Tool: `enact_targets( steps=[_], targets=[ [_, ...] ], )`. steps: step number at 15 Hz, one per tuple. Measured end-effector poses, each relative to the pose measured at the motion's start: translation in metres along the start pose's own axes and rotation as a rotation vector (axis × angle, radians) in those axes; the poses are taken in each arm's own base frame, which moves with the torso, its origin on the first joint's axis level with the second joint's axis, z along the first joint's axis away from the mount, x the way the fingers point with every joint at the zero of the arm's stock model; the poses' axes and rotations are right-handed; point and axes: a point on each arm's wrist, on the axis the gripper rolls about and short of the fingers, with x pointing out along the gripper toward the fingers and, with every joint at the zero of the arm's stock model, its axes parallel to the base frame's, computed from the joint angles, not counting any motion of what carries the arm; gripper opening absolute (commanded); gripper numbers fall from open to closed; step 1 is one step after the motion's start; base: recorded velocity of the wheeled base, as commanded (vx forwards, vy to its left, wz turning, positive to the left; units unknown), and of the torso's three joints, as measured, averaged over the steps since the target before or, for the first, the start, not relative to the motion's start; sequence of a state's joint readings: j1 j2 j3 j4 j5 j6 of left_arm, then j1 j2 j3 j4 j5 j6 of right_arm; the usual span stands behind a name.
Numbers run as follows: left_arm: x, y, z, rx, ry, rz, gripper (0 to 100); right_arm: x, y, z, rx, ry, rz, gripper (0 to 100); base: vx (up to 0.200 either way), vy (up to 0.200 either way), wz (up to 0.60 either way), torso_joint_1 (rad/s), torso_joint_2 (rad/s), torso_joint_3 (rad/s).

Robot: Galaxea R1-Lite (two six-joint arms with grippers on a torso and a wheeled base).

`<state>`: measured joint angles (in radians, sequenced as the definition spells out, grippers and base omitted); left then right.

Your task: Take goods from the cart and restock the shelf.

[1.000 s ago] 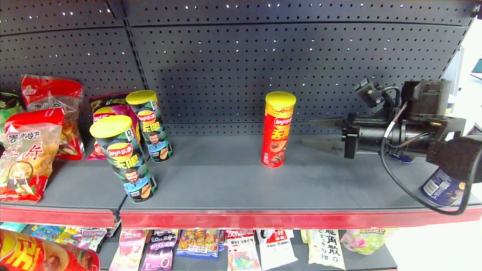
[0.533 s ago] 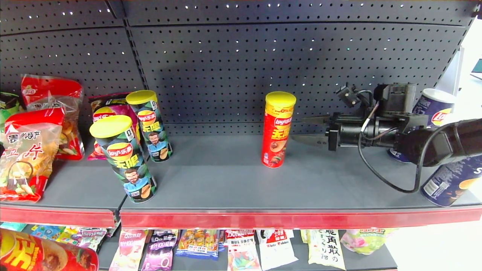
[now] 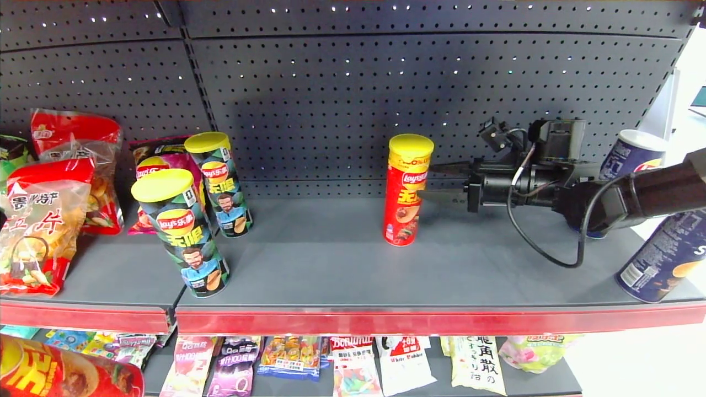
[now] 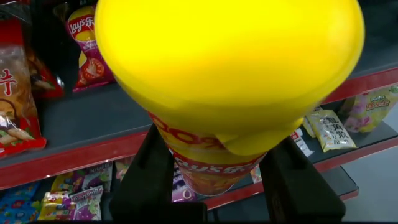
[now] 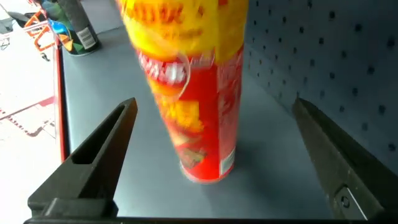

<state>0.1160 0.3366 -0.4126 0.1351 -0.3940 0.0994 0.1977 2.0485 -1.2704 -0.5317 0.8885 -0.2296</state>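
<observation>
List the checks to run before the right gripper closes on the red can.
1. Right gripper jaws open: ok, wide apart in the right wrist view.
2. Red can upright on the shelf: ok.
3. Can between the jaws: ok, though nearer one jaw.
4. Jaws deep enough around the can: not ok, the tips only just reach its side in the head view.
5. Right arm clear of the rear blue can: cannot tell, they overlap.
6. Left gripper holding its yellow-lidded can: ok.
</observation>
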Motion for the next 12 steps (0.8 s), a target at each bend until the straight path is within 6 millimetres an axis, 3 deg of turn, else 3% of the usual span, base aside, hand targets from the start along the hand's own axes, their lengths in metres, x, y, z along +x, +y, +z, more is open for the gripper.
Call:
enact_targets(
  steps=[11, 12],
  targets=[
    [0.0, 0.0, 0.0, 0.0, 0.0, 0.0, 0, 0.038, 0.005, -0.004, -0.016, -0.01, 0.085, 100, 0.0, 0.0, 0.0, 0.0, 0.0, 0.0],
    [0.0, 0.0, 0.0, 0.0, 0.0, 0.0, 0, 0.041, 0.006, -0.005, -0.015, -0.008, 0.087, 0, 0.0, 0.0, 0.0, 0.0, 0.0, 0.0]
  ],
)
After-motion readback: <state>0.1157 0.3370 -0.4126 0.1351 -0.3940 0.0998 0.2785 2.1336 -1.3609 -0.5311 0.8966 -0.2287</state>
